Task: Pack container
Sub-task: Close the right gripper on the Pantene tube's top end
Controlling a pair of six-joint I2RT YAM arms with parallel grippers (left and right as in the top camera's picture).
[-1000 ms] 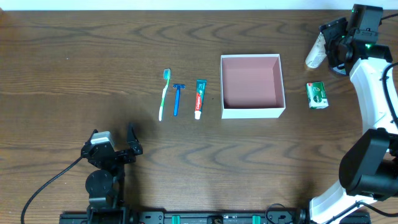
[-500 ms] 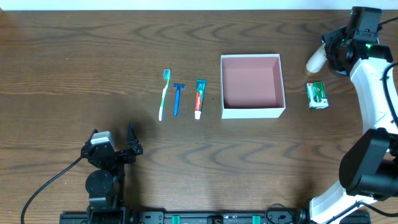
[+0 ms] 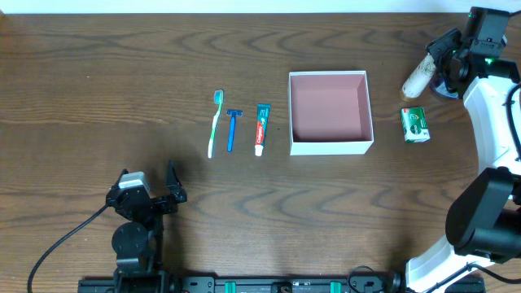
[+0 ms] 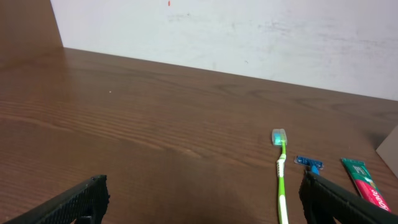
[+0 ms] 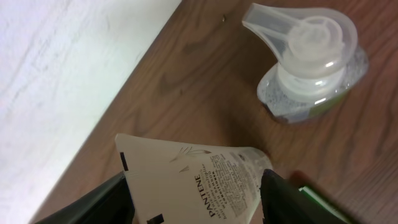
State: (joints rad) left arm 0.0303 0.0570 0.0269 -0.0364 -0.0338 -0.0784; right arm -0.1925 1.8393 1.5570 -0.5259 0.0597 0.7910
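The container (image 3: 330, 106) is a square white box with a pink inside, open at mid-table. My right gripper (image 3: 444, 59) is at the far right rear, part open around a white Pantene tube (image 3: 418, 75); in the right wrist view the tube (image 5: 193, 171) sits between the fingers (image 5: 198, 196), standing on the table. My left gripper (image 3: 148, 181) rests open and empty near the front left; its fingers (image 4: 202, 199) frame bare wood.
A green toothbrush (image 3: 215, 122), blue razor (image 3: 233, 129) and toothpaste tube (image 3: 260, 128) lie in a row left of the container. A green soap box (image 3: 415, 124) lies to its right. A clear pump bottle (image 5: 310, 59) stands beside the Pantene tube.
My right gripper has shifted a little to the right around the Pantene tube, and the tube has tilted. The left arm has not moved.
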